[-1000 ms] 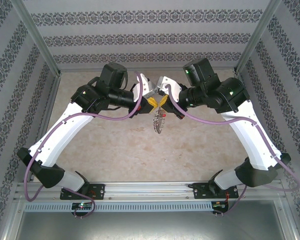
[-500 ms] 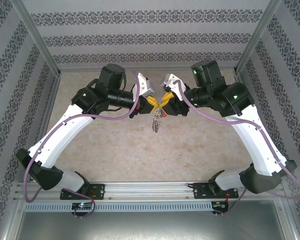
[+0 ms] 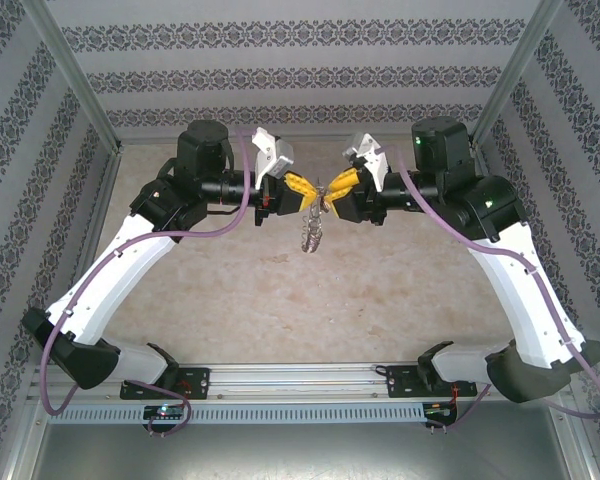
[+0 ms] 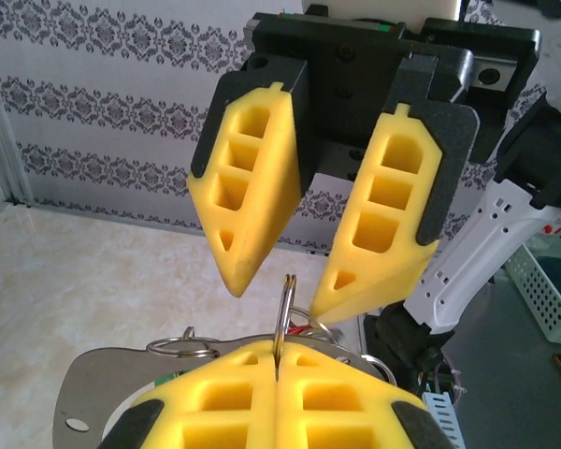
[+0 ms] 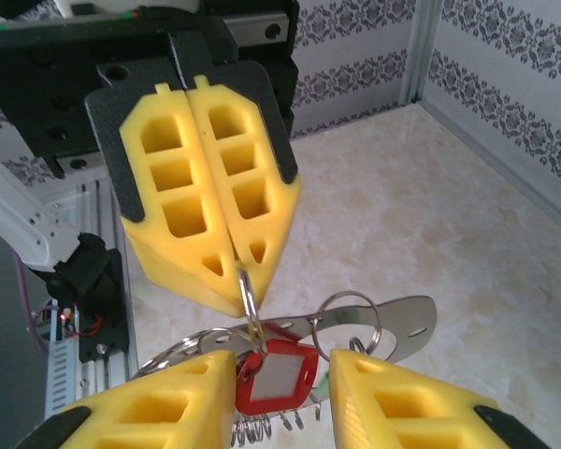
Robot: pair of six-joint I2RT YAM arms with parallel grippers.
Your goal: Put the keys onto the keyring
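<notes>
My left gripper (image 4: 279,351) is shut on a small split ring (image 4: 282,304), held edge-on between its yellow pads. From that ring (image 5: 249,297) hangs the red tag (image 5: 279,376) of the keys; the key blade itself is hidden. The keyring (image 5: 407,323), a grey metal strip fringed with small rings, dangles below the grippers as a bundle (image 3: 311,234). My right gripper (image 5: 280,365) stands open, its fingers either side of the red tag. From above, the left gripper (image 3: 312,193) and right gripper (image 3: 332,192) meet tip to tip above the table.
The beige table (image 3: 280,300) lies below the hanging bundle. Patterned walls and metal posts (image 3: 75,80) enclose the cell on three sides. A rail (image 3: 300,375) with the arm bases runs along the near edge.
The right gripper has opened from shut. Both arms have swung outward and the grippers now face each other level, with the bundle still hanging from the left gripper.
</notes>
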